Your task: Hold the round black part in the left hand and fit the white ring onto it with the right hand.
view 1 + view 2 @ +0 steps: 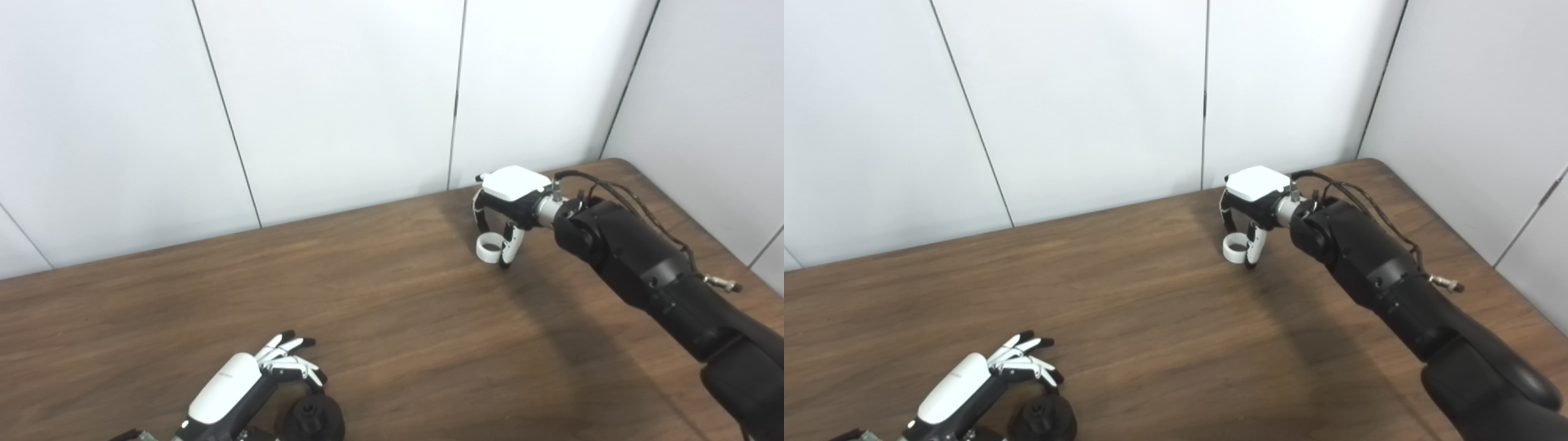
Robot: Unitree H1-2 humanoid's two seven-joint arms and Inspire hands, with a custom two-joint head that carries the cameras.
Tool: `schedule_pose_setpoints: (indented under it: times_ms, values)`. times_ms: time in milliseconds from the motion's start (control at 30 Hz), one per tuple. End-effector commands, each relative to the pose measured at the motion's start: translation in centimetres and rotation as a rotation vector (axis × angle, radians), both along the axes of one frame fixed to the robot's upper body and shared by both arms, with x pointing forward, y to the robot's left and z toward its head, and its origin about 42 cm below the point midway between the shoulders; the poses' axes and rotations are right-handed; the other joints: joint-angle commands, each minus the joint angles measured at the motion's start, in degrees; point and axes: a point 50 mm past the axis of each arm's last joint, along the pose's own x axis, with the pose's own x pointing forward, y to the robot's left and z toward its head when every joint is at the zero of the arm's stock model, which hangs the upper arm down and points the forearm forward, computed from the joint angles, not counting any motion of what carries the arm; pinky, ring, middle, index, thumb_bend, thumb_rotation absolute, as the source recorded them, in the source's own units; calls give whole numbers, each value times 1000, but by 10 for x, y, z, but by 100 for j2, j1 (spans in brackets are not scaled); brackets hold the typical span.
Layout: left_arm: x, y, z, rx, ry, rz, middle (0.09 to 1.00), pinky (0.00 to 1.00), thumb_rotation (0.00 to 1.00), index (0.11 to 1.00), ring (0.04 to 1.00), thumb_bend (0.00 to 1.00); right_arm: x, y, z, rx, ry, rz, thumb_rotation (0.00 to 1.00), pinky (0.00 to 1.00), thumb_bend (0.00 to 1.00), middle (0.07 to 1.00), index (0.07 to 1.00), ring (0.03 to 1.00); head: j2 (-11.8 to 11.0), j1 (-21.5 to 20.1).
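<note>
White ring point(489, 248) sits far back on the brown table point(392, 318), its hole facing up. The right hand point(506, 211) hangs over it, palm down, fingers curled down around it and touching it. I cannot tell if it holds the ring. The round black part point(316, 418) lies near the front edge, knob up. The left hand point(257, 376) rests just beside it, fingers spread, holding nothing.

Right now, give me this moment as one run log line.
left robot hand: open beside round black part | right robot hand: at white ring, grasp unclear | ring not fitted | table
</note>
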Motion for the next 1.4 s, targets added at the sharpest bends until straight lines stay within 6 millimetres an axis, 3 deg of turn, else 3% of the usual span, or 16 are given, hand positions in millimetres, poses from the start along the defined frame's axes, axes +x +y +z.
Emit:
schedule_pose_setpoints:
  times_ms: [0, 1000, 1367]
  values:
    - [8, 2, 15, -31, -58, 5, 685, 1000, 57, 482, 919, 523, 3, 0, 9, -1, -32, 3, 143, 1000, 526, 810, 482, 996, 0, 12]
    - [25, 5, -7, 21, -31, 40, 683, 1000, 58, 482, 913, 523, -3, 37, 51, 34, -134, 184, 141, 1000, 526, 801, 481, 997, -78, 52]
    - [30, 7, -17, 46, -23, 60, 684, 1000, 60, 482, 915, 524, -17, 62, 73, 52, -180, 279, 141, 1000, 526, 808, 481, 1000, -91, 136]
